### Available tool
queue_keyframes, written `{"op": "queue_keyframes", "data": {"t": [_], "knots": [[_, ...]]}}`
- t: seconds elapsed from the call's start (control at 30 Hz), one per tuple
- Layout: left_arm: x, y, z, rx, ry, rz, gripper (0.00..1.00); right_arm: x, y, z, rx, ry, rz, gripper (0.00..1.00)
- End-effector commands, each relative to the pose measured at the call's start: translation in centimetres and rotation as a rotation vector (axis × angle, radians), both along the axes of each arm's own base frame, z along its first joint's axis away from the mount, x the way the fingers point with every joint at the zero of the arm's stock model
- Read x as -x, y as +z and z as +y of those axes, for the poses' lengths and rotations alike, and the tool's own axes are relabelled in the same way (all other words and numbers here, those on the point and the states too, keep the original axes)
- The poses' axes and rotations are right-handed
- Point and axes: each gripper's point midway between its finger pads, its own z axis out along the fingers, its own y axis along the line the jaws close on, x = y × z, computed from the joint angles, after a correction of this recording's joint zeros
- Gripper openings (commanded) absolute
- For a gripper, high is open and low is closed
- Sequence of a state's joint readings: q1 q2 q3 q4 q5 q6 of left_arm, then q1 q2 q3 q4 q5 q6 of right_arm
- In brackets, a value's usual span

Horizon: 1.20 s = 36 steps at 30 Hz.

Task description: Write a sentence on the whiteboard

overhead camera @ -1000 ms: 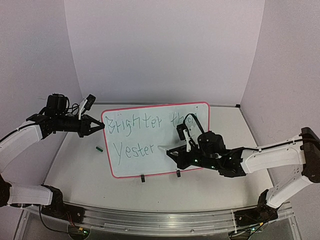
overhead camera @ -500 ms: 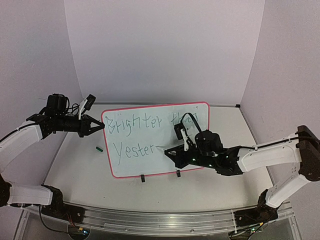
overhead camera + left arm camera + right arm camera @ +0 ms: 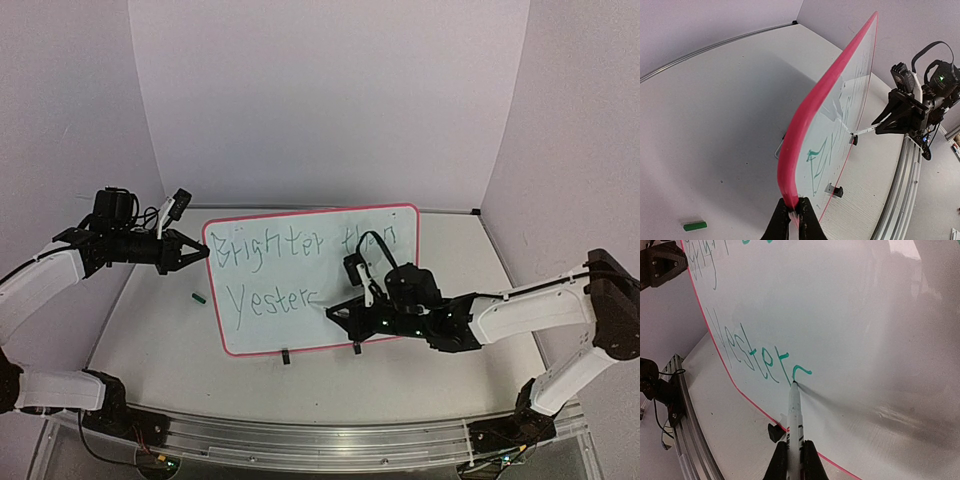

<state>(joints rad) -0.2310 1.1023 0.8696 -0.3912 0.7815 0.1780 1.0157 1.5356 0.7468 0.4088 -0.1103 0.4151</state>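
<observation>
At the bottom of the right wrist view, the right end effector (image 3: 791, 456) is pinched tight on a slim white marker pen (image 3: 793, 415). The pen's green tip touches the large white red-framed whiteboard (image 3: 865, 315) at the foot of a fresh curved stroke. The green handwritten sentence (image 3: 752, 360) reads "Brighter than" above and "Yester" below, so the writing looks to be partway through the second line. The next move probably calls for light, even pressure and small strokes to finish this letter, then a shift along the line.

At the bottom centre of the left wrist view, the left end effector (image 3: 792, 215) is clamped on the board's red edge. The board leans back on two small black clips (image 3: 286, 357). A small green pen cap (image 3: 694, 226) lies at lower left on the pale grey worktop (image 3: 715, 100). Plain lilac walls (image 3: 320, 100) close in the back and sides.
</observation>
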Motion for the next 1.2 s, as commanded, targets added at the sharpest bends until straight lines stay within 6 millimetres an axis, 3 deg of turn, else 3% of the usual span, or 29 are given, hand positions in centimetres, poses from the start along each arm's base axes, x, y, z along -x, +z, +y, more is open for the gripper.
{"op": "queue_keyframes", "data": {"t": [0.0, 0.43, 0.6, 0.87, 1.17], "knots": [[0.9, -3.2, -0.2, -0.073, -0.017, 0.094, 0.00, -0.5, 0.7, -1.0, -0.014, -0.052, -0.014, 0.00], [0.9, -3.3, -0.2, -0.076, -0.015, 0.097, 0.00, -2.7, 5.8, -1.8, -0.053, -0.152, -0.167, 0.00], [0.9, -3.2, -0.2, -0.075, -0.015, 0.096, 0.00, -3.0, 6.8, -1.7, -0.058, -0.159, -0.197, 0.00], [0.9, -3.2, -0.2, -0.076, -0.015, 0.095, 0.00, -2.8, 6.1, -1.9, -0.058, -0.160, -0.180, 0.00], [0.9, -3.3, -0.2, -0.078, -0.016, 0.098, 0.00, -1.4, 2.9, -1.3, -0.044, -0.093, -0.074, 0.00]]}}
